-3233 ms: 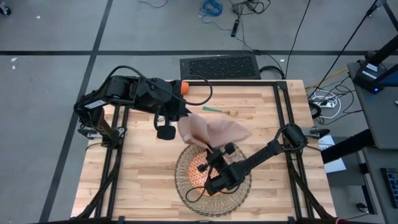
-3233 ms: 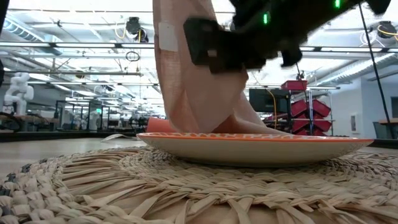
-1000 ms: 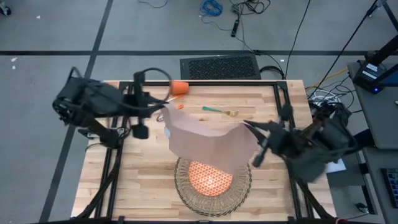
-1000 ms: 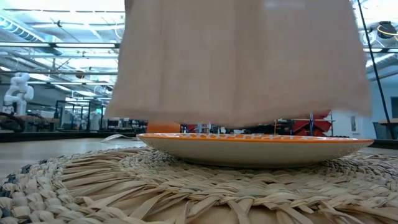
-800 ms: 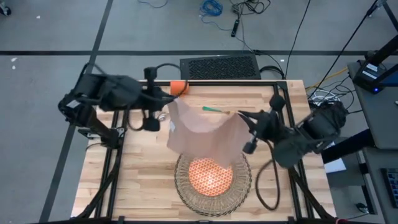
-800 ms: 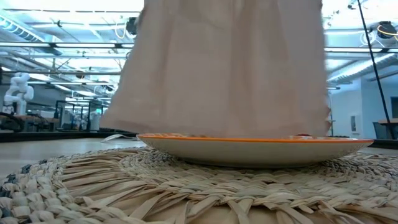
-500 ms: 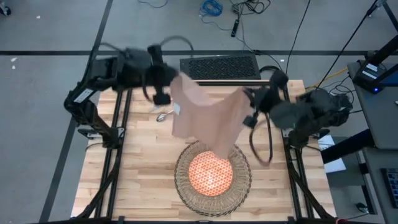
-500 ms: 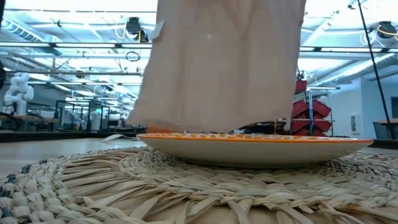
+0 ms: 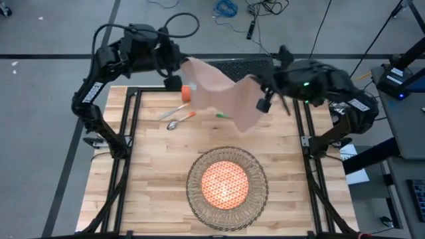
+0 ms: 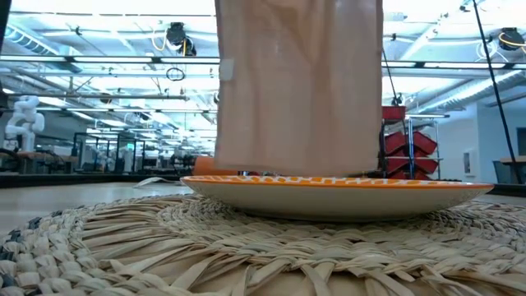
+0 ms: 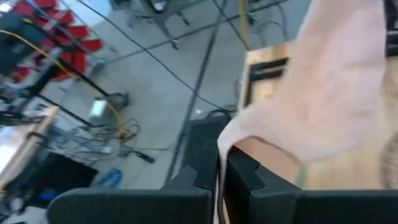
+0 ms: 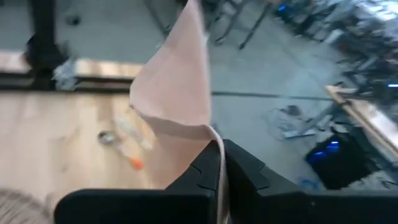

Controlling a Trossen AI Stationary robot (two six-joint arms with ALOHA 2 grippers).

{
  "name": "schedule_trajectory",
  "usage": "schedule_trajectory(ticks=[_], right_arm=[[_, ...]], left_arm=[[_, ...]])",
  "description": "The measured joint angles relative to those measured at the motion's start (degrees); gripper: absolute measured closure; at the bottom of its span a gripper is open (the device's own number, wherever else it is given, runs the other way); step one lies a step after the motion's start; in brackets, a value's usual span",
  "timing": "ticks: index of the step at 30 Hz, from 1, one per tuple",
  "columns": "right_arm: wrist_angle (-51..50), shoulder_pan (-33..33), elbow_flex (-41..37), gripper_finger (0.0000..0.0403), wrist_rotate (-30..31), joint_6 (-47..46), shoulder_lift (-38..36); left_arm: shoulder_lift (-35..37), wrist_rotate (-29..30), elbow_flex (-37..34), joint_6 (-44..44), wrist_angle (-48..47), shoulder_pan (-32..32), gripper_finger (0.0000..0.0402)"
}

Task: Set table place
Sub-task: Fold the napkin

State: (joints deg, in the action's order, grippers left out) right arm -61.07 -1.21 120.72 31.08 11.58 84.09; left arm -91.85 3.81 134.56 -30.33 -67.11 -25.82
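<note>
A beige cloth napkin (image 9: 226, 93) hangs spread between my two grippers above the table's far edge. My left gripper (image 9: 184, 65) is shut on its left upper corner, my right gripper (image 9: 256, 83) on its right upper corner. In the low view the napkin (image 10: 297, 90) hangs behind the plate (image 10: 337, 191). The orange-patterned plate (image 9: 224, 184) lies on the round wicker placemat (image 9: 255, 199) near the table's front. The orange cup (image 9: 187, 93), knife (image 9: 171, 112) and spoon (image 9: 178, 122) lie at the far left. The fork's green handle (image 9: 222, 115) shows beside the napkin. My left gripper pinches a corner of the napkin (image 11: 225, 144) between its two shut fingers; the cloth's edge runs down into the slit between them. The napkin hangs clear of the table below and beyond the fingers. My right gripper pinches the opposite corner of the napkin (image 12: 210, 134) between its shut fingers, slanting downward. The cloth spreads away from the fingers and sags between the two grippers, lifted clear.
A black grille box (image 9: 234, 70) stands just beyond the table's far edge, under the napkin. Black frame rails (image 9: 126, 153) run along the table's left and right sides. Bare wood (image 9: 153, 179) lies left and right of the placemat.
Both grippers have swung toward the table's far edge, carrying the napkin with them. The napkin, which hung over the plate, now hangs over the far edge, clear of plate and placemat. Knife and spoon have come into sight.
</note>
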Motion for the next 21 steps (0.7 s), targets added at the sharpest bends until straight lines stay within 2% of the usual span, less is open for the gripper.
schedule_trajectory(ticks=[5,12,16,21], right_arm=[[0.0,0.8,-7.8,0.0403,-6.2,-2.5,0.0],[2.6,5.6,-21.7,0.0403,-9.2,-6.4,-2.5],[7.5,9.6,-29.5,0.0403,-10.4,-9.4,-5.8],[13.2,16.0,-38.0,0.0403,-10.4,-14.2,-9.8]], left_arm=[[1.3,-2.2,0.1,4.1,-7.5,2.3,0.0402],[-0.6,-5.0,0.0,12.7,-20.6,8.7,0.0402],[-1.8,-1.6,-0.9,16.2,-20.7,14.7,0.0402],[-1.8,3.1,-6.3,20.6,-20.8,21.0,0.0402]])
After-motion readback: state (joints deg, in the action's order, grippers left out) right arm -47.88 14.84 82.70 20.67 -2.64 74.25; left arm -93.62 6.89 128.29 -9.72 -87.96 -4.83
